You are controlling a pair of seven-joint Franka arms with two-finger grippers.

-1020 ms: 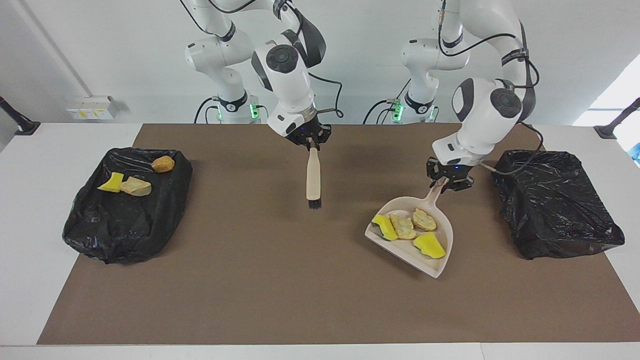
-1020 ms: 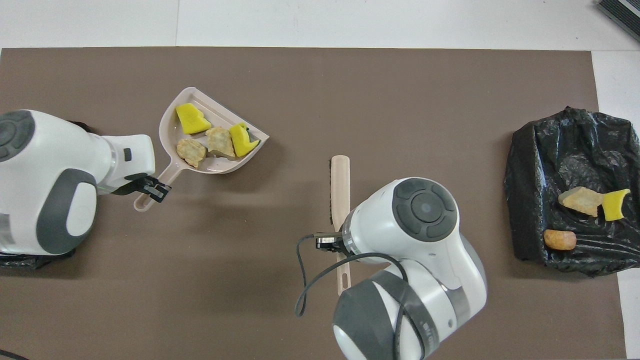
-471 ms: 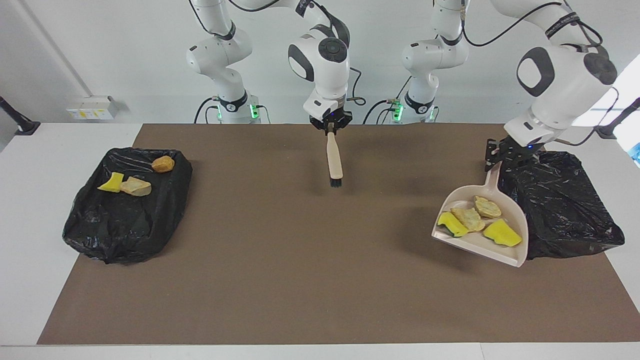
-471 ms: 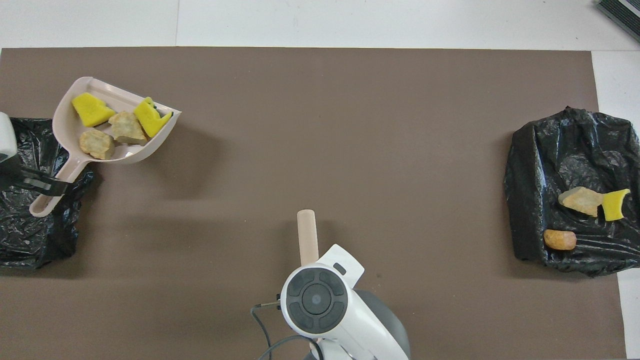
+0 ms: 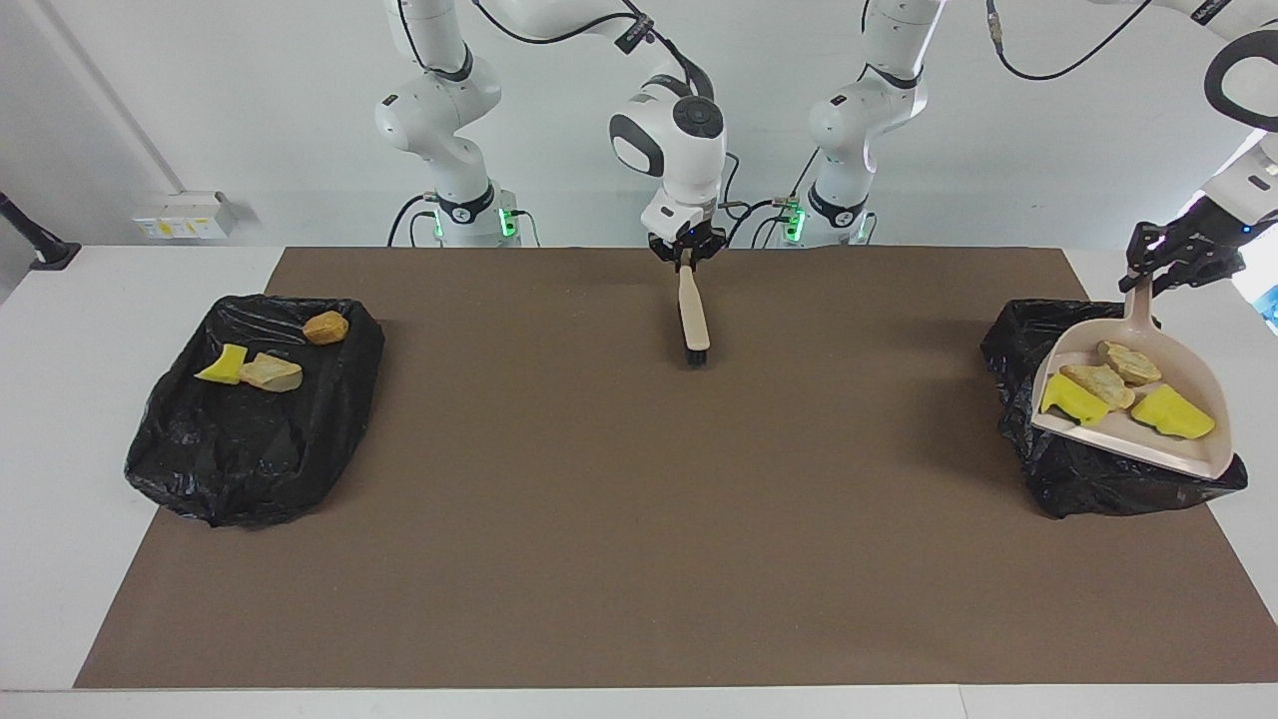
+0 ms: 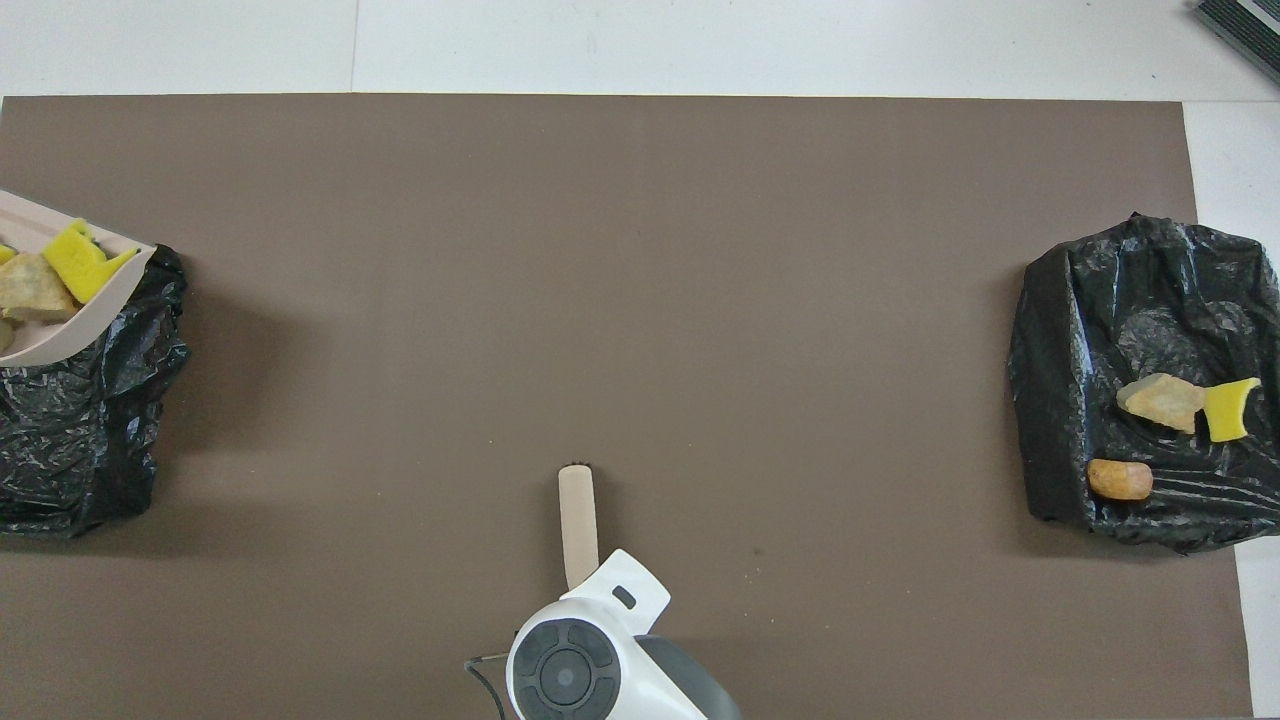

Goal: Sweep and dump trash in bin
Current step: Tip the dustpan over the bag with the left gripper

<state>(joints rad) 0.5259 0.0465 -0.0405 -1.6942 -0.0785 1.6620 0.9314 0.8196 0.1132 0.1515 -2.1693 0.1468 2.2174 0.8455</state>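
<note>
The left gripper, at the upper right of the facing view, has its fingers clamped on the handle of a beige plastic dustpan, which it holds tilted in the air over a black plastic-lined bin at the left arm's end of the worktop. Four scraps of trash lie in the pan: two bright yellow sponge chunks and two tan bread-like lumps. In the overhead view only the pan's corner shows at the left edge, above the bin's black liner.

The right gripper, at the upper centre of the facing view, has its fingers closed on the handle of a small beige hand brush with black bristles, which hangs bristles-down over the brown mat.

At the left of the facing view a second black-lined bin sits at the right arm's end of the worktop. On its liner rest three more scraps: a yellow sponge piece, a tan crusty slice touching it, and a brown rounded lump near them, higher in the frame.
</note>
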